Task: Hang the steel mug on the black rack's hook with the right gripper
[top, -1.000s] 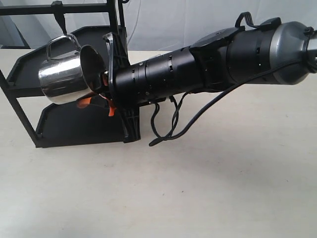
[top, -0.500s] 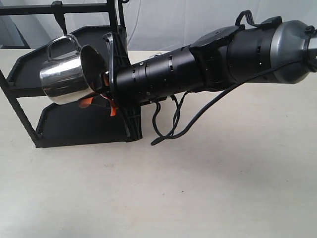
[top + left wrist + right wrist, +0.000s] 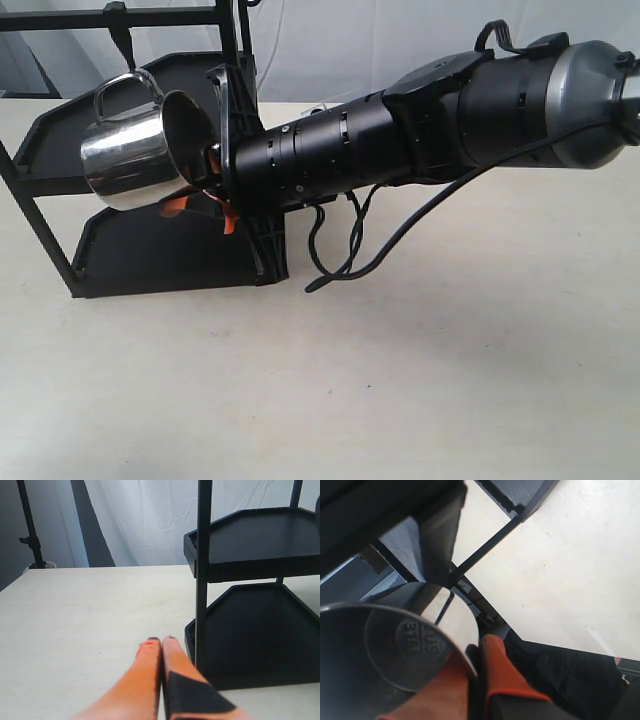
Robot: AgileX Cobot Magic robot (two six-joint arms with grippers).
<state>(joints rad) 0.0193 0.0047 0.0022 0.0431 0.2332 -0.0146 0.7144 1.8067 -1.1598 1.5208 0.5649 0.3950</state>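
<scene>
The steel mug (image 3: 125, 152) is held on its side in the air, its looped handle (image 3: 125, 88) pointing up, in front of the black rack (image 3: 60, 165). My right gripper (image 3: 200, 205) is shut on the mug's rim: one orange finger (image 3: 445, 687) lies inside the mug (image 3: 385, 645), the other (image 3: 497, 667) outside. The hook (image 3: 122, 42) hangs from the rack's top crossbar, its lower end meeting the handle. In the left wrist view my left gripper (image 3: 161, 641) rests shut and empty, low over the table beside the rack (image 3: 250, 545).
A black cable (image 3: 345, 250) loops down under the right arm (image 3: 420, 130) toward the beige table (image 3: 400, 380). The rack's front post (image 3: 268, 240) stands right by the gripper. A white curtain hangs behind, and a dark stand (image 3: 31, 535) rises at the table's far side.
The mug and right gripper have hardly moved. The left gripper shows no earlier frame.
</scene>
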